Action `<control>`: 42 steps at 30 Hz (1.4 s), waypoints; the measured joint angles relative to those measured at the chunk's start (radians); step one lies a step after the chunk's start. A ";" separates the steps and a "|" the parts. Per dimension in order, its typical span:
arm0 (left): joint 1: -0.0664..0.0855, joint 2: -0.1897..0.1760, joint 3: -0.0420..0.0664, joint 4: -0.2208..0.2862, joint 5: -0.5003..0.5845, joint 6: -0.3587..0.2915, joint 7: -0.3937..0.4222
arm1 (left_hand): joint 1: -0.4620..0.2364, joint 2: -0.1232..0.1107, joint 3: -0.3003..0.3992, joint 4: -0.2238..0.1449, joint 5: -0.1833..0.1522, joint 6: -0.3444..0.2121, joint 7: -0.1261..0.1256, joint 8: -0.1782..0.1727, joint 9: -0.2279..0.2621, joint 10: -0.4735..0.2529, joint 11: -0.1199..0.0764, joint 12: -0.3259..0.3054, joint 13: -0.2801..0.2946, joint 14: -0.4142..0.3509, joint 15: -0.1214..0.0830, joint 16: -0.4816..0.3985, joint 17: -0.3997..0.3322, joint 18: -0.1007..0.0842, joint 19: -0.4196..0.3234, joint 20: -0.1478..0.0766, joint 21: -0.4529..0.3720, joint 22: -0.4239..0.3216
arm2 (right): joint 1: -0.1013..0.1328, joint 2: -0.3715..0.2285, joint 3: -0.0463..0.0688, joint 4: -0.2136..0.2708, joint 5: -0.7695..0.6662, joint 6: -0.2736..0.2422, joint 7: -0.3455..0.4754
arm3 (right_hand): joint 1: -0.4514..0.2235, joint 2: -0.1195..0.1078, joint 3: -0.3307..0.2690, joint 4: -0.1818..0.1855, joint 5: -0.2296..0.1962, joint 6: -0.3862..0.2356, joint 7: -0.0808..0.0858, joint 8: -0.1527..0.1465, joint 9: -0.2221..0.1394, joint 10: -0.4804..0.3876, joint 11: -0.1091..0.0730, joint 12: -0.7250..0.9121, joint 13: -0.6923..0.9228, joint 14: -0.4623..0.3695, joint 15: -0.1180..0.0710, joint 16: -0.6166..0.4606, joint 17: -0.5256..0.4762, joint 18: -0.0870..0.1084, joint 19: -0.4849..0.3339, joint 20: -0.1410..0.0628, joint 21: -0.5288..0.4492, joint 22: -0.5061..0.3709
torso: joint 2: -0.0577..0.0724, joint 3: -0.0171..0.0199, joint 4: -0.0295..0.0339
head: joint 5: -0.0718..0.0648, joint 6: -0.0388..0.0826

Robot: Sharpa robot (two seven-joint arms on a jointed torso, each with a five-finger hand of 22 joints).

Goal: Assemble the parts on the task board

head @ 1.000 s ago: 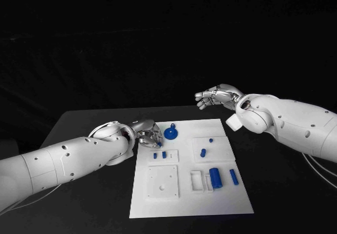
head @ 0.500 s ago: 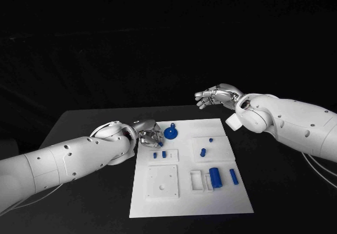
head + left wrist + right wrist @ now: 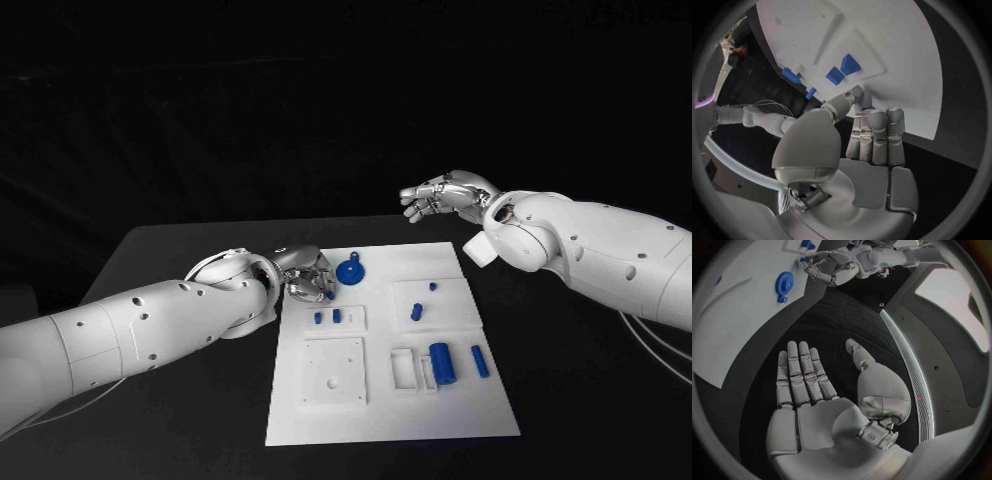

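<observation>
The white task board (image 3: 433,420) lies mid-table. My left hand (image 3: 306,280) hovers at its left edge, thumb against the fingertips, pinching a small blue part (image 3: 326,295), which shows as a blue sliver by the thumb tip (image 3: 859,102). A blue gear-shaped part (image 3: 353,270) lies just right of that hand. Two short blue pegs (image 3: 327,318) stand in a recess below it. My right hand (image 3: 450,197) hangs high over the table's far edge, and the right wrist view shows its fingers (image 3: 801,375) spread with nothing in the palm.
On the board's right half are a raised white block with two small blue parts (image 3: 415,312), a thick blue cylinder (image 3: 441,362) and a slim blue bar (image 3: 479,362). A square white plate with a hole (image 3: 335,372) sits lower left. Black table surrounds the board.
</observation>
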 measured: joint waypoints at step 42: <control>-0.014 -0.005 -0.018 -0.017 -0.062 -0.038 0.033 | 0.078 -0.089 0.012 0.000 0.010 -0.160 0.047 -0.077 -0.043 -0.040 0.029 -0.054 0.008 -0.031 0.030 0.003 -0.007 -0.002 -0.027 0.004 -0.005 0.011 | 0.000 -0.008 0.000 0.002 0.000 0.000 -0.001 | 0.000 0.000 0.000 0.000 0.000 0.000 0.000 0.003 -0.002 0.000 0.000 0.000 -0.002 0.000 0.000 0.000 0.001 0.000 -0.004 0.004 0.000 0.001 | 0.000 -0.0009 0.0005 | -0.004 0.002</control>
